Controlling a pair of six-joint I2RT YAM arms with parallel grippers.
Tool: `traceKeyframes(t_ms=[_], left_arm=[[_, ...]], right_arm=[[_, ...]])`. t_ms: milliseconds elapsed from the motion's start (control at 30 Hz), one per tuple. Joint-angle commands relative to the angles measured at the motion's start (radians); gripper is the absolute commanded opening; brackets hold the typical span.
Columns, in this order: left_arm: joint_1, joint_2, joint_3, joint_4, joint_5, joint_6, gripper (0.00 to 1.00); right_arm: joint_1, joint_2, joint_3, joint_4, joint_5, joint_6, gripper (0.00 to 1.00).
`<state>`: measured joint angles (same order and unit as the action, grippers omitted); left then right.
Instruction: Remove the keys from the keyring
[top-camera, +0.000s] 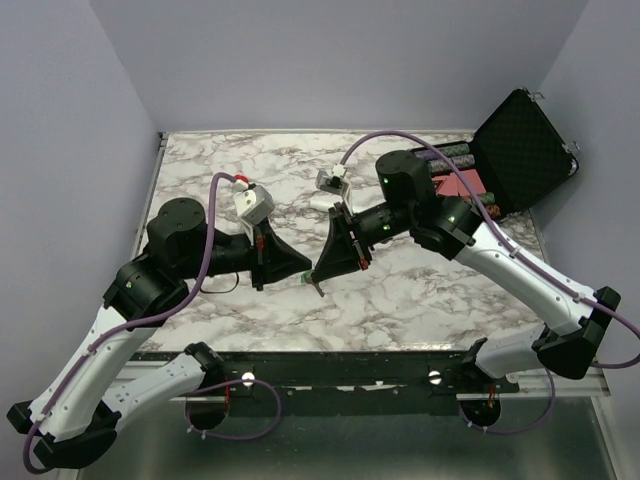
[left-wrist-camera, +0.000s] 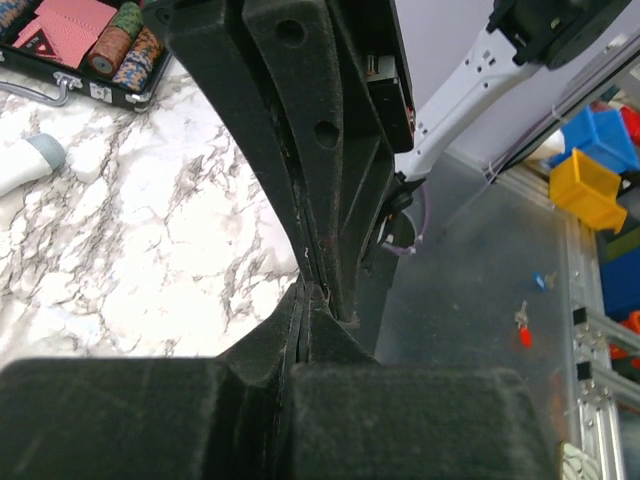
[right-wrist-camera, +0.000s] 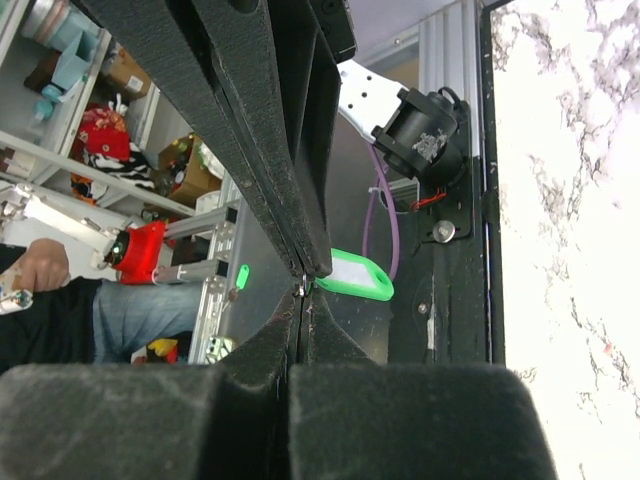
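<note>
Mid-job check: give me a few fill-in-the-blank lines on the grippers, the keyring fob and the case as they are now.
1. The plastic fob of the keyring is ___ in colour.
2. The left gripper and the right gripper meet tip to tip, both with fingers ___.
3. The black case at the far right has its lid ___.
Missing words: green; shut; open.

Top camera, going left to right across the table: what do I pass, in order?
left gripper → right gripper, tip to tip with it → poker chips → raised lid of the black case. The green fob sits at the gripper tips, so its place in the order is unclear.
</note>
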<state>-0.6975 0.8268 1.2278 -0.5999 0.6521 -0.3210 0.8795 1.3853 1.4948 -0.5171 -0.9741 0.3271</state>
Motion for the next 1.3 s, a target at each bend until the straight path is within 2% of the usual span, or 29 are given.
traceKeyframes(t_ms=[0,333,767,1033,1167,1200,1267], left_arm=[[-0.013,0.032,0.022,-0.09,0.083,0.097,0.0],[-0.025,0.089,0.114,-0.268,0.086,0.235,0.0],[-0.056,0.14,0.165,-0.365,0.061,0.293,0.0],[-0.057,0.147,0.176,-0.383,0.005,0.298,0.0],[-0.057,0.121,0.156,-0.31,-0.037,0.24,0.0],[-0.057,0.111,0.151,-0.287,-0.055,0.226,0.04],[-0.057,0.088,0.134,-0.249,-0.094,0.198,0.29]], right_arm=[[0.022,0.035,0.051,-0.012,0.041,-0.04,0.01],[0.036,0.069,0.096,-0.078,0.038,-0.072,0.01],[0.049,0.106,0.147,-0.104,0.028,-0.079,0.01],[0.053,0.103,0.148,-0.109,0.038,-0.08,0.01],[0.052,0.084,0.128,-0.087,0.057,-0.077,0.01],[0.052,0.075,0.121,-0.074,0.061,-0.073,0.01],[0.053,0.055,0.101,-0.045,0.067,-0.063,0.01]])
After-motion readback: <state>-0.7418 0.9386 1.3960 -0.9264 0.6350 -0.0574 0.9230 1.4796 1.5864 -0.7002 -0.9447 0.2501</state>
